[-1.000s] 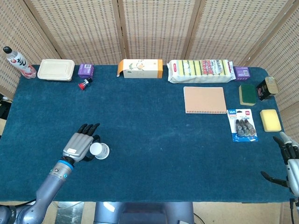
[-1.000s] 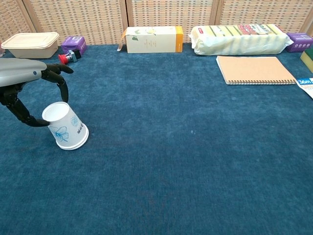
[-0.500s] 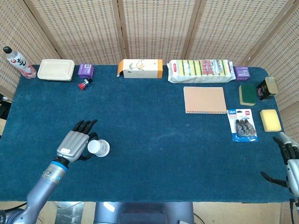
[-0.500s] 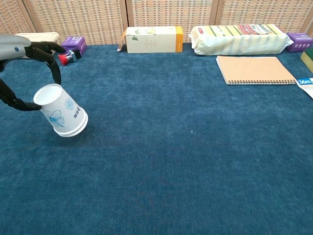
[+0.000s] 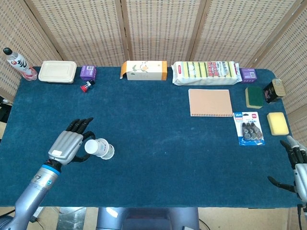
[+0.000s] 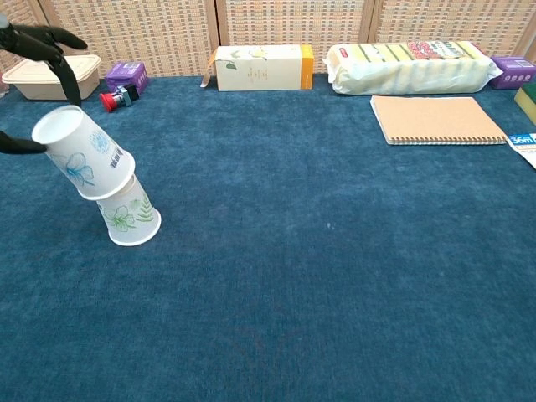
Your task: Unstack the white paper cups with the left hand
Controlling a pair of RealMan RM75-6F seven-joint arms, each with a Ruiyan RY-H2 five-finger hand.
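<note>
Fingers (image 6: 59,43) of the left hand (image 5: 67,146) curl around the top white paper cup (image 6: 82,162), with the thumb under its near end, so the hand holds it. That cup has a blue flower on it. It is tilted, lifted partway off the bottom white paper cup (image 6: 128,220), and the two cups overlap only a little. The bottom cup has a green leaf print and sits upside down on the blue table cloth (image 5: 158,143), near the front left side.

From the head view, the left arm (image 5: 33,191) reaches up from the near edge, and the back of the hand faces up.

The right hand (image 5: 298,165) is raised at the right edge, near the front, with its fingers apart and nothing in it.

Far back are a tan notebook (image 5: 210,102) and an orange and white box (image 5: 144,70).
</note>
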